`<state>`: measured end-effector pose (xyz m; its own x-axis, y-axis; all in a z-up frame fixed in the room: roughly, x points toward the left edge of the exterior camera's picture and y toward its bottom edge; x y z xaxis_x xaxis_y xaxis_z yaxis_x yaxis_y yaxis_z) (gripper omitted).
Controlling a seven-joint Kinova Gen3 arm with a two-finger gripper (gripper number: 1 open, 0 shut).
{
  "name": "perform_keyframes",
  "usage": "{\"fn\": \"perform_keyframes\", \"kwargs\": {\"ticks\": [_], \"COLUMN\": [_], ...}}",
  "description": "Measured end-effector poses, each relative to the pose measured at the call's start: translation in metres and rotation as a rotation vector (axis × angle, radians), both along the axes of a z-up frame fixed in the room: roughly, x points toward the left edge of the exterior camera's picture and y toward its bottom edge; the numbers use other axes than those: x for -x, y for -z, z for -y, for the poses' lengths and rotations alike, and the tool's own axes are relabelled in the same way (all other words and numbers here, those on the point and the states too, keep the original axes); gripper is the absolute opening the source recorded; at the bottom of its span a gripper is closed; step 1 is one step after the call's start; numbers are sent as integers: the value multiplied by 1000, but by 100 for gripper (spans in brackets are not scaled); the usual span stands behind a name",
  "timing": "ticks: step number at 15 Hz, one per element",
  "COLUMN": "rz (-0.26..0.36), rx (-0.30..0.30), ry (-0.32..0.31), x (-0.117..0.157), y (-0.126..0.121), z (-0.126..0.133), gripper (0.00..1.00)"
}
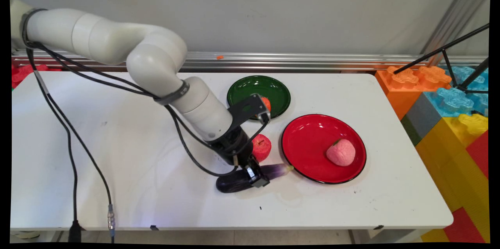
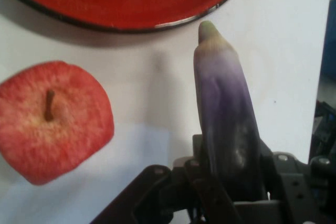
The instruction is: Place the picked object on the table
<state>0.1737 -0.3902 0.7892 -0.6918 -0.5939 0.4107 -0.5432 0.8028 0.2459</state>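
One purple eggplant (image 2: 226,114), pale green at its tip, is clamped in the claw (image 1: 256,176) beside a red apple (image 2: 52,119).

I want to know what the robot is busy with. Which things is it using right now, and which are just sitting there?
In use:
- end effector, holding the eggplant
- eggplant, held above the table

Just sitting there:
- red apple, beside the eggplant
- red plate with a pink fruit
- green plate with an orange fruit
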Motion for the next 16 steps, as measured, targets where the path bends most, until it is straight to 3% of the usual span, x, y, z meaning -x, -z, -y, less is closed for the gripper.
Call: {"fn": "perform_keyframes", "kwargs": {"ticks": [16], "rz": [35], "rx": [1], "ry": [22], "x": [-11], "y": [27], "z": [-14], "gripper": [0]}}
